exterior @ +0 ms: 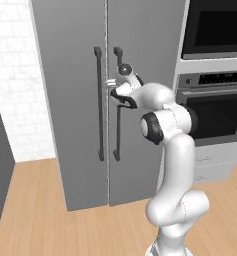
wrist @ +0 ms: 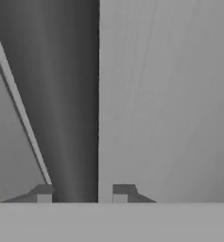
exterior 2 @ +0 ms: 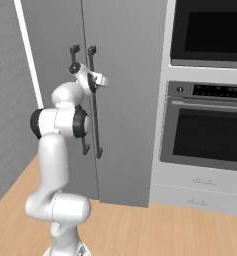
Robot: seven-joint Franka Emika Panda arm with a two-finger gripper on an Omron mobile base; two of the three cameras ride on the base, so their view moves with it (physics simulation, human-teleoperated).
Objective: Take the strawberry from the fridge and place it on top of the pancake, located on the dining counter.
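This is a home kitchen. A tall grey two-door fridge [exterior: 85,100] with long dark bar handles [exterior: 98,102] stands closed against the wall, and beside it a black built-in wall oven [exterior 2: 210,125] sits under a second dark oven window, with pale drawers [exterior 2: 200,187] below. The floor [exterior: 35,210] is light wood planks, and white brick tiles [exterior: 15,75] cover the wall left of the fridge.

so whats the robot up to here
The white arm has its tool at the right-hand dark vertical bar handle of the tall grey two-door fridge. In the hand view the handle sits between the two fingertips. Both doors are shut, so nothing has been taken out yet.
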